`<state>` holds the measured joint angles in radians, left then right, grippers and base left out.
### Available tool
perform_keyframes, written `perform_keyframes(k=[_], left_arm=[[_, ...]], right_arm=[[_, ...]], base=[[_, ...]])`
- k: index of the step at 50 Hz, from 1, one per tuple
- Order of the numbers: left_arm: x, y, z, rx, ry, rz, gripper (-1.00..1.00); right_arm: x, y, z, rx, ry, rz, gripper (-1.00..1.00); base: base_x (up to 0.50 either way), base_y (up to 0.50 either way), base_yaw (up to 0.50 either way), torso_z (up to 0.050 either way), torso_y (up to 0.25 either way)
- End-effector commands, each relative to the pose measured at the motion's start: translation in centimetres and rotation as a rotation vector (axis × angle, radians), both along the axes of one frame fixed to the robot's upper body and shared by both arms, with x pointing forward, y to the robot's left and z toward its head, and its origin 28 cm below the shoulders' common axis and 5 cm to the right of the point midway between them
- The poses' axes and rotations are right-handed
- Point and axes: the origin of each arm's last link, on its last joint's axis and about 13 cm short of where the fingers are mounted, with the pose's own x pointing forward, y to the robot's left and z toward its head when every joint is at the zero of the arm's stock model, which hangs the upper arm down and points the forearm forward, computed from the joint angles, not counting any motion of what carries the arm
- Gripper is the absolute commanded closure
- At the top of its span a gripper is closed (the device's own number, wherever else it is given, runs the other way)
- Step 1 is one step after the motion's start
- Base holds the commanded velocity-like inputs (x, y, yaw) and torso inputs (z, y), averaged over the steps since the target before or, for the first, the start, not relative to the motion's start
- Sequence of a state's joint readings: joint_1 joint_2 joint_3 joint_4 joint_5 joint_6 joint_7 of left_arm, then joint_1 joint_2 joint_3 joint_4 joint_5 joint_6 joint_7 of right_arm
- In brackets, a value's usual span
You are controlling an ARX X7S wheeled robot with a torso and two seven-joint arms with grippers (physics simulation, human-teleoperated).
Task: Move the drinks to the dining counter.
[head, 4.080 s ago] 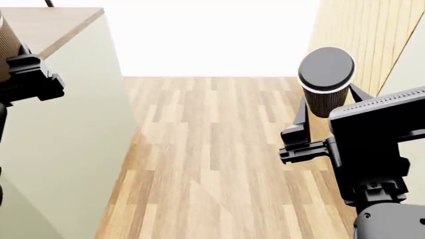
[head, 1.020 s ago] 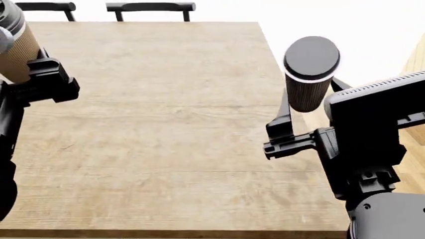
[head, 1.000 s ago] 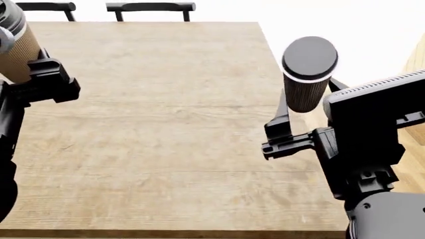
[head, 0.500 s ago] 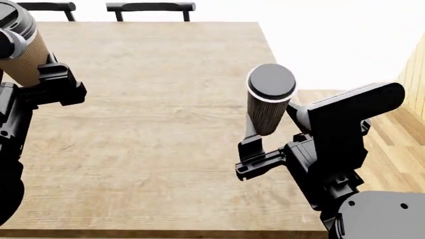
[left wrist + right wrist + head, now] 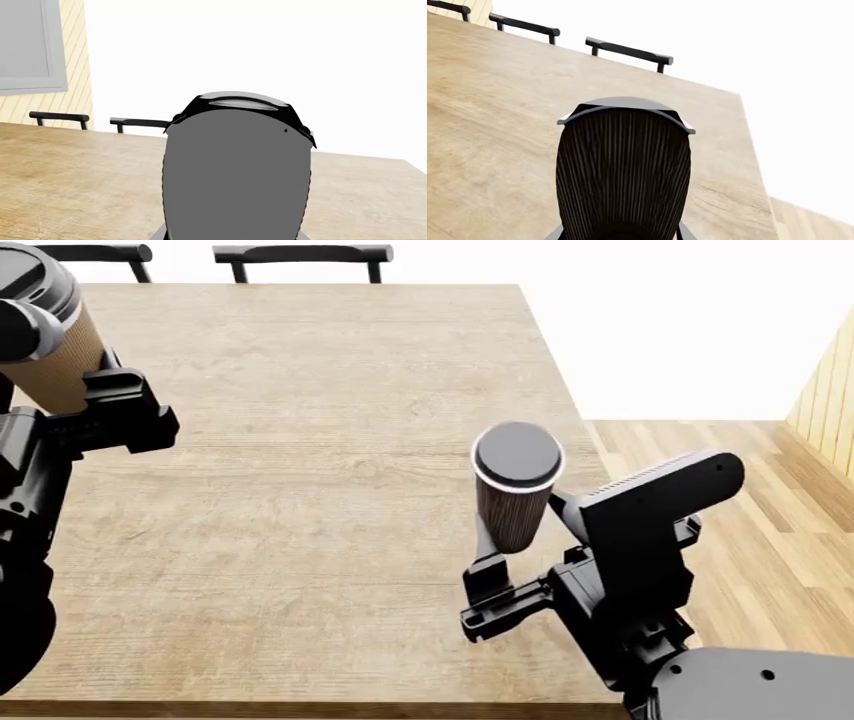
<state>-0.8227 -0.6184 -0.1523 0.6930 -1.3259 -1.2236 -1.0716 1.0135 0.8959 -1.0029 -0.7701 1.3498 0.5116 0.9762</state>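
Note:
My left gripper (image 5: 83, 410) is shut on the tan paper coffee cup (image 5: 51, 345) with a black lid, held upright over the dining counter's (image 5: 320, 380) far left side. In the left wrist view the cup (image 5: 237, 180) fills the middle and hides the jaws. My right gripper (image 5: 514, 575) is shut on the ribbed grey-brown lidded cup (image 5: 514, 495), upright above the counter's right part. It fills the right wrist view (image 5: 624, 175) with the wood-plank top (image 5: 487, 125) behind it. The wine bottle is out of view.
Black chair backs (image 5: 302, 254) stand behind the counter's far edge; they also show in the right wrist view (image 5: 627, 51) and the left wrist view (image 5: 60, 118). Wood floor (image 5: 747, 500) lies to the counter's right, with a slatted wall (image 5: 830, 390) at the far right.
The view turned from the floor to the counter top. My right arm moved left and lower, carrying the ribbed cup a little further in over the counter. The left cup shifted slightly right.

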Motion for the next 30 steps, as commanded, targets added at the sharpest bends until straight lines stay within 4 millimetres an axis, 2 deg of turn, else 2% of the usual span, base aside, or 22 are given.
perform_keyframes(k=[1,30], left_arm=[[0.04,-0.05,0.12,-0.006,-0.004,0.001,1.0],[0.3,-0.18,0.0,-0.004,0.0,0.001,1.0]], right_arm=[[0.27,-0.07,-0.72,-0.013,-0.004,0.003,1.0],[0.26,-0.35,-1.53,-0.022,0.02,-0.009,1.0]], base=[[0.0,0.0,0.0,0.0,0.0],[0.0,0.0,0.0,0.0,0.001]])
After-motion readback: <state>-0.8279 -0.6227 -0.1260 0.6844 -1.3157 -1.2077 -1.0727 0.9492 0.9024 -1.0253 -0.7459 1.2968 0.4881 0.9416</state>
